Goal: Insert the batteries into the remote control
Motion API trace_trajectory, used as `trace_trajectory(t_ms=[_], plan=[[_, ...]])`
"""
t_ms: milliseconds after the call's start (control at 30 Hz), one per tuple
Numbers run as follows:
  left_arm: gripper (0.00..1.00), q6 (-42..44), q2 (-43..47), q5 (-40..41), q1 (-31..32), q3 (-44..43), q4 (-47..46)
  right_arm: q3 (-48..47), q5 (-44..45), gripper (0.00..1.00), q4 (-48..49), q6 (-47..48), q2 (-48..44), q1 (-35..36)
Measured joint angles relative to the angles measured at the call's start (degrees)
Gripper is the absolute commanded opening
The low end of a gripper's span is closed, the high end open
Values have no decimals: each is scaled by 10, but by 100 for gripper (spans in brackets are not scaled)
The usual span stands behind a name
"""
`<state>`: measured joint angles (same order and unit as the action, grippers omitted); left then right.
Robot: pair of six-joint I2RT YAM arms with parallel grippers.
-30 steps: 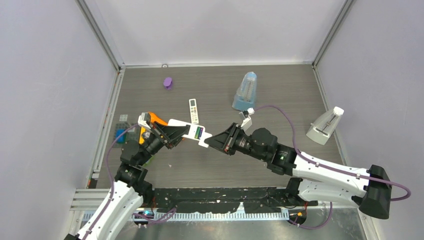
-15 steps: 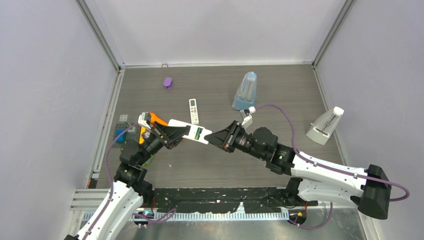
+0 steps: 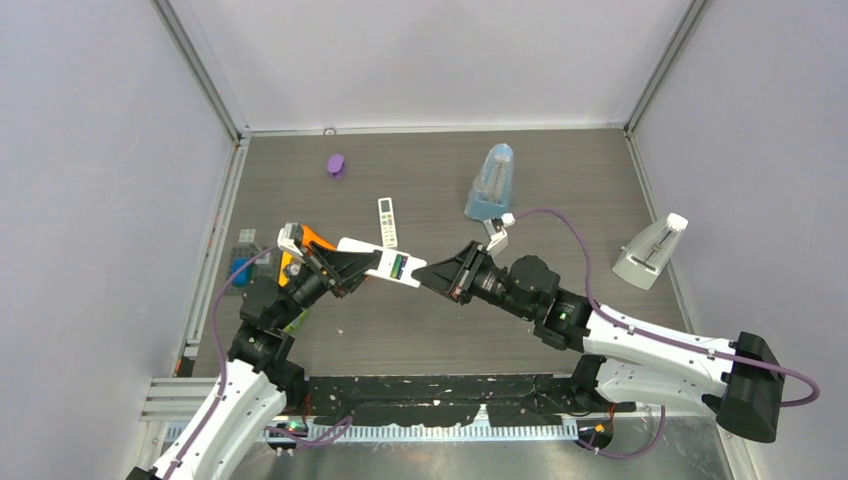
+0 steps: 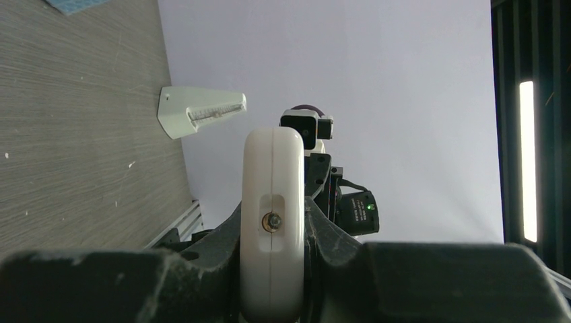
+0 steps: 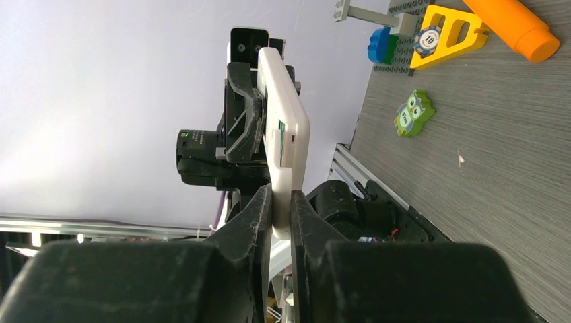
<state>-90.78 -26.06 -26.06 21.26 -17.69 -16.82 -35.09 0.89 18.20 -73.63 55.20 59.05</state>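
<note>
The white remote control point(image 3: 372, 262) hangs level above the table between both arms. My left gripper point(image 3: 358, 266) is shut on its left end; in the left wrist view the remote point(image 4: 271, 175) stands edge-on between the fingers point(image 4: 225, 232). A green and dark strip point(image 3: 397, 265), seemingly batteries, sits in its open compartment. My right gripper point(image 3: 430, 277) is shut on a thin white plate point(image 5: 281, 192), apparently the battery cover, which joins the remote's point(image 5: 286, 128) right end. No loose batteries show.
A small second remote point(image 3: 387, 222) lies behind the held one. Further back are a purple lump point(image 3: 336, 165) and a blue translucent cone point(image 3: 491, 185); a white wedge point(image 3: 650, 252) stands right. Toys lie left: orange cylinder point(image 5: 515, 23), yellow triangle point(image 5: 448, 33), green owl point(image 5: 411, 114).
My right gripper has moved up with the thin white plate, closing it against the remote's right end. The left gripper and remote have stayed nearly still.
</note>
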Motion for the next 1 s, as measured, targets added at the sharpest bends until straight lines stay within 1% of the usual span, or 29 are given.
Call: trace_trajectory(t_ms=[200, 367, 1000], plan=[[0, 3, -5, -2, -1, 0, 0, 19, -10, 6, 26, -10, -3, -15], [0, 9, -9, -28, 0, 0, 0, 37, -10, 6, 61, -25, -3, -32], [0, 9, -9, -28, 0, -1, 0, 49, -32, 5, 97, -51, 13, -27]])
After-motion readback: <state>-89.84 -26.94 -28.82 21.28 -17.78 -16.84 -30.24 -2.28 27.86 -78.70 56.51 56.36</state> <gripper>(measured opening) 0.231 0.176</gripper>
